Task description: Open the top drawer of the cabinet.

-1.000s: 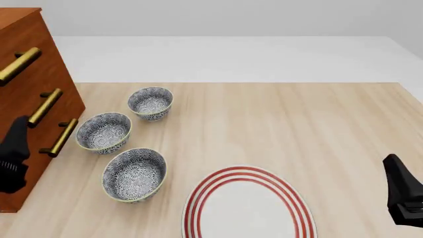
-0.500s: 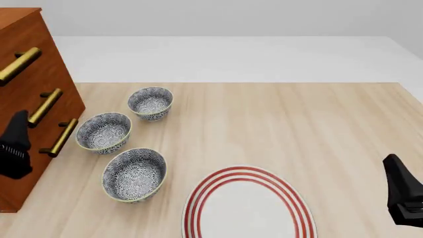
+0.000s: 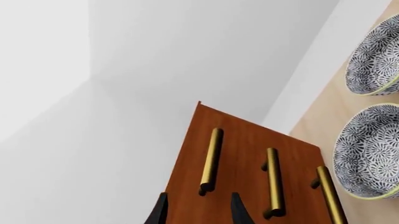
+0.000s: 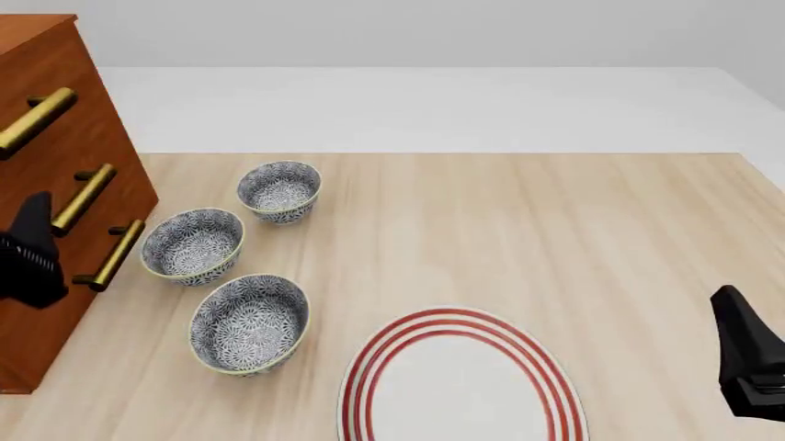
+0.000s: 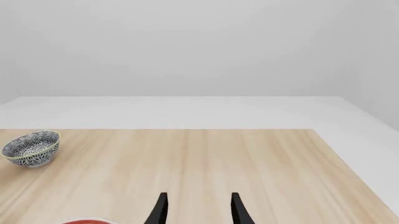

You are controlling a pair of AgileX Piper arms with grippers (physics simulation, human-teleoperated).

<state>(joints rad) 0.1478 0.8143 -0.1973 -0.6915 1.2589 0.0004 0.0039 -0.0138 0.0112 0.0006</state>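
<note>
The left gripper (image 4: 28,248) hangs in front of the cabinet (image 4: 68,101), at the far left of the table (image 4: 516,230), and its two fingertips stand apart with nothing between them, as the left wrist view shows (image 3: 198,210). From the front view it lies over the cabinet's front, at about the height of the middle handle (image 4: 84,197) and the lowest handle (image 4: 118,254); whether it touches the wood I cannot tell from this angle. The right gripper (image 4: 751,367) is low at the right edge of the table, well apart from everything; in its own wrist view (image 5: 198,210) its fingers are also spread, holding nothing.

Near the arms lies a white plate with red rings (image 4: 460,386). A little farther, to the left, three patterned bowls stand close together: the nearest bowl (image 4: 250,323), the middle bowl (image 4: 193,245) just beside the cabinet's lower handles, and the far bowl (image 4: 279,190).

The cabinet is tall and reddish-brown, standing at the left side. The top drawer (image 4: 31,69) is the uppermost one, with its brass bar handle (image 4: 35,119) above the other two. In the left wrist view its front (image 3: 199,140) looks flush with the drawers beside it, so it seems closed.
</note>
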